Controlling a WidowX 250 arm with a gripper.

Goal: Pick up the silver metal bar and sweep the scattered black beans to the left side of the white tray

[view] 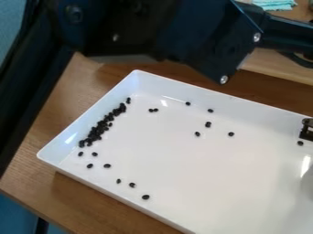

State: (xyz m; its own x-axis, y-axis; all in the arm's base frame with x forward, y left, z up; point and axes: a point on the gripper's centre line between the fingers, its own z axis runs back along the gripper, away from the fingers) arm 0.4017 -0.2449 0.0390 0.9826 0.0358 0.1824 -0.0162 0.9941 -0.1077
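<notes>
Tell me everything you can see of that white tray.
The white tray is shallow and slightly glossy, perhaps plastic, with sloping walls and rounded corners. It lies flat on a wooden table, running past the picture's right edge. Small black pieces bunch along its left wall; others lie scattered. Whether the dark part at right touches it, I can't tell.

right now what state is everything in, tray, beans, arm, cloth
white tray: upright, open, beans inside, right end cut off by the view
clustered black beans: bunched along the tray's left side
loose black beans: scattered singly or in small groups
robot arm: bent, above the tray's far side
turquoise cloth: lying at the top edge, partly cut off
</notes>
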